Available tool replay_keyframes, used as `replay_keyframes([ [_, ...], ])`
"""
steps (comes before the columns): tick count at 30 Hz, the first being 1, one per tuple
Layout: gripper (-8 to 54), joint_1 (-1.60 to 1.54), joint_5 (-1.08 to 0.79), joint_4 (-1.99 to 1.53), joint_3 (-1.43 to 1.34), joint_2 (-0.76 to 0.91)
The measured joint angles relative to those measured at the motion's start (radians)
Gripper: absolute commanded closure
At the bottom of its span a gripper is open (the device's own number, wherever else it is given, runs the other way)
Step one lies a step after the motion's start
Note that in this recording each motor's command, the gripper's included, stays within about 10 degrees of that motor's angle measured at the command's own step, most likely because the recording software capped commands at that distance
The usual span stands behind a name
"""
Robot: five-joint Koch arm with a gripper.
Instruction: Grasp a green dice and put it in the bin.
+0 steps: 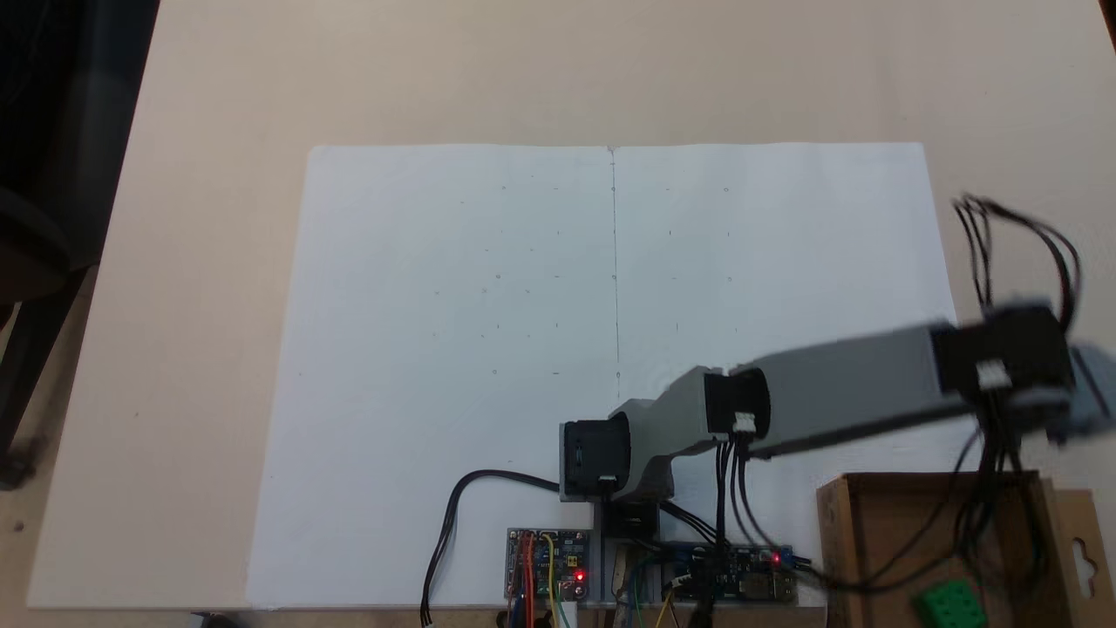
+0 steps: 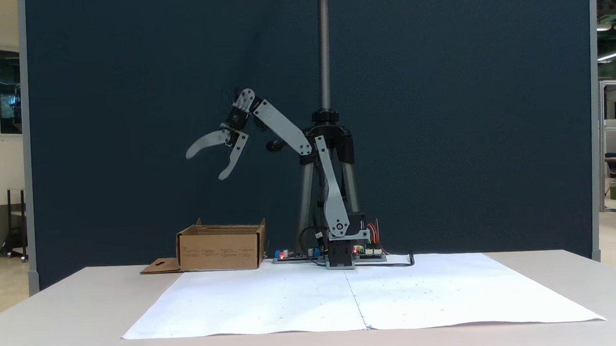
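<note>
1. Your gripper hangs high in the air with its jaws partly open and nothing between them; it is released.
2. Below it and slightly to the right in that fixed view sits the bin on the worktop, well apart from the fingertips.
3. From above, the green dice lies on the floor of the bin, beneath the arm's wrist and its cables.
4. Judging by that, your delivery looks done: dice in, grip let go.
5. What seems left is only to bring the arm away from the bin; the white paper sheet holds no other dice.
</note>
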State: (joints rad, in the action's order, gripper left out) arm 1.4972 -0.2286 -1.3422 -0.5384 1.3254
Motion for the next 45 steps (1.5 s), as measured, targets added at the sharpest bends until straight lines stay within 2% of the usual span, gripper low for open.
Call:
replay_keyframes([
  [7, 0.6, -0.416, 0.006, 0.109, 0.000, 0.002],
  [13, 0.5, -0.755, 0.006, 0.216, -0.146, 0.002],
  [18, 0.4, -1.014, 0.006, 0.437, -0.494, 0.025],
  [27, 0.5, -1.284, 0.017, 0.815, -1.124, 0.305],
  [45, -0.1, -1.436, 0.026, 1.468, -1.867, 0.701],
])
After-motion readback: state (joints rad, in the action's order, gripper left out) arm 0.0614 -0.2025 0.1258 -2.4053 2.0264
